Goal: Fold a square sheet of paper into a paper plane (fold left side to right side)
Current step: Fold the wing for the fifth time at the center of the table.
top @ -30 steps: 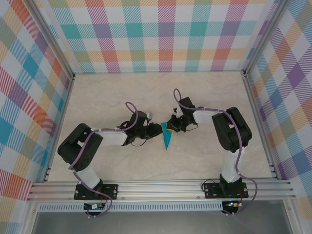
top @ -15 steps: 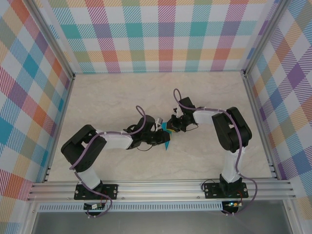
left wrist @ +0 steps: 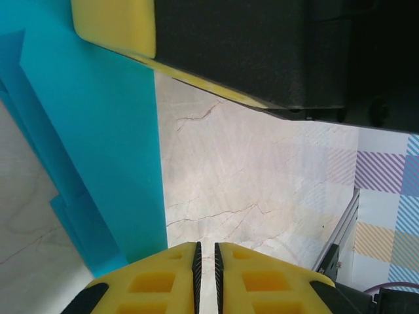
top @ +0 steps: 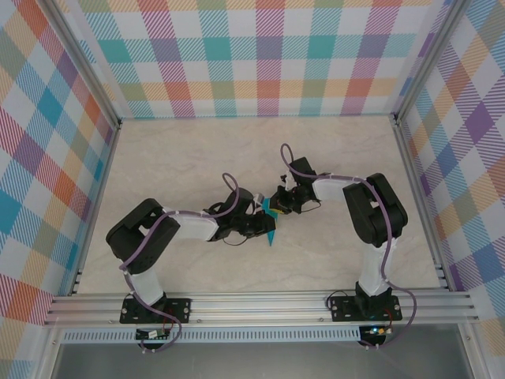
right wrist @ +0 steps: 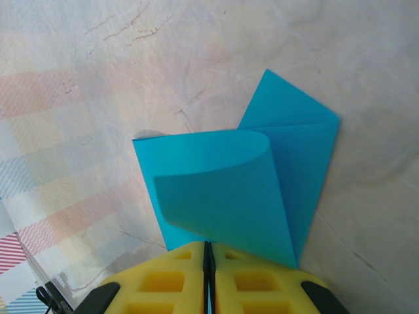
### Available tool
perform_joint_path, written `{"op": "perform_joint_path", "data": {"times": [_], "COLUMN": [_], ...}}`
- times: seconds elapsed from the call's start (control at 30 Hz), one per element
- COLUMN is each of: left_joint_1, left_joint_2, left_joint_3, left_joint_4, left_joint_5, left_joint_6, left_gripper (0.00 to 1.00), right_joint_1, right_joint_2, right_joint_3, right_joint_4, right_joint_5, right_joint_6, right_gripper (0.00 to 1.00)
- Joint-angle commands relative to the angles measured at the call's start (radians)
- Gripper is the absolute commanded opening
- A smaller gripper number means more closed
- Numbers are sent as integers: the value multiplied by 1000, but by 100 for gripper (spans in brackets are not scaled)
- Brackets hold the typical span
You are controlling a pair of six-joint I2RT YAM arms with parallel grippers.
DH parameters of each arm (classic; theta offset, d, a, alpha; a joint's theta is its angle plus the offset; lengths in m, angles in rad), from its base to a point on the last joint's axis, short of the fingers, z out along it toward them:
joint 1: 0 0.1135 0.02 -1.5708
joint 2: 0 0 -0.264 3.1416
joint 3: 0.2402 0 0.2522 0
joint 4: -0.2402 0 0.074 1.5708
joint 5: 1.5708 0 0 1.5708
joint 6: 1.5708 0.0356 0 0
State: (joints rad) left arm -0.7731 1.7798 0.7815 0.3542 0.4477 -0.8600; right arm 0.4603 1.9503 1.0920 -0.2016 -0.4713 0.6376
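Well, the right gripper [right wrist: 207, 248] is pinching the teal paper [right wrist: 262, 196]. Its two yellow fingers [right wrist: 163, 278] are pressing flat together, with only a thin blue edge showing in the seam. Out from those fingertips the paper is fanning away over the marbled table [right wrist: 98, 65], creased into layers. One flap is curling up and over itself just ahead of the grip, and a pointed corner is sticking out beyond it to the right.

The left gripper [left wrist: 205, 252] is sitting with its fingers drawn almost together, and just a narrow slit of pale table is showing between them. The paper is lying just to the left of these fingertips. Its straight edge is running away ahead of them, and stepped layers are showing along its far-left side. Further ahead, a yellow pad [left wrist: 114, 26] of the other gripper is sitting over the paper's far end.

From overhead, the two grippers are meeting nose to nose near the middle of the table. The paper is lying between and beneath them as a narrow dart, its sharp tip poking out past the left fingers toward the arm bases.
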Motion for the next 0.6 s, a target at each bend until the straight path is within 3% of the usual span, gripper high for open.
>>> {"op": "perform_joint_path", "data": {"times": [0.0, 0.57], "left_joint_1": [-20, -31], "left_joint_2": [27, 75], "left_joint_3": [-13, -9], "left_joint_4": [29, -32], "left_joint_5": [-6, -36], "left_joint_6": [-16, -28], "left_gripper": [15, 13], "right_joint_1": [3, 3], "right_joint_2": [36, 26], "right_joint_3": [-32, -11], "right_joint_4": [-122, -125], "right_joint_5": [92, 81], "right_joint_6": [-27, -36], "right_gripper": [11, 9]}}
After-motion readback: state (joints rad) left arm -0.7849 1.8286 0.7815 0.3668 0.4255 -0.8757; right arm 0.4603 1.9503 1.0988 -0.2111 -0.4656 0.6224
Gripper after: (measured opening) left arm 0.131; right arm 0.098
